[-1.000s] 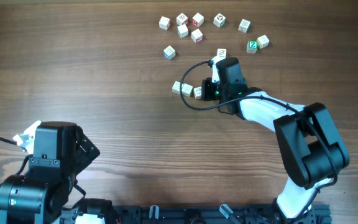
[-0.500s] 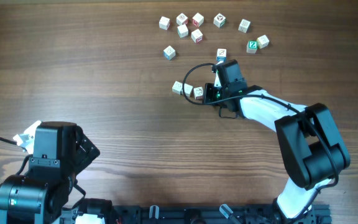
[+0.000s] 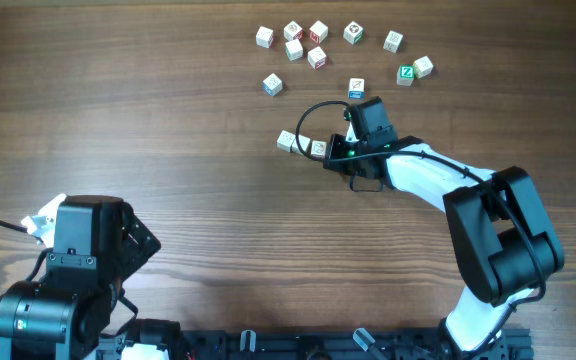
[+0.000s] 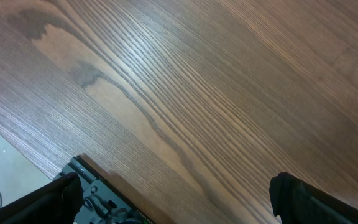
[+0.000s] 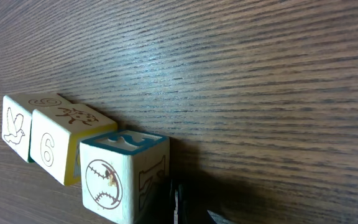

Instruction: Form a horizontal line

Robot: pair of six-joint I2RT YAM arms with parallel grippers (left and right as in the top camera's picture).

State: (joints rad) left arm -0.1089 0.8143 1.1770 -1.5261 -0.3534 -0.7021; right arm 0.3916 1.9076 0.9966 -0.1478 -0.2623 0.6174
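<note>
Three pale wooden cubes make up the horizontal line (image 3: 301, 145), set a little right of the table's centre, below the scattered stock.
- Order, from the right wrist view: bird cube, "6" cube, then a teal-topped baseball cube (image 5: 120, 177) at the near end. The faces look to be touching, except for a small gap before the baseball cube. From overhead the row slants slightly downward toward the right.
- Right gripper (image 3: 334, 152): stands just beside the baseball cube at the row's right end, low over the wood. Its fingers are hidden under the arm body from above, and the wrist view shows only a dark sliver, but the jaws are shut. Judged purpose of the position: seating or nudging the end cube into the row.
- Left gripper (image 4: 178, 198): fingers spread wide with nothing between them; the arm is parked at the near left corner, well apart from the work and likely idle.
- Loose cubes (image 3: 316, 57): about eleven, clustered toward the far edge, one green-faced (image 3: 406, 73); probably the supply.
- Table (image 3: 168, 120): dark brown wood with strong grain. A pale floor shows past its edge in the left wrist view.
</note>
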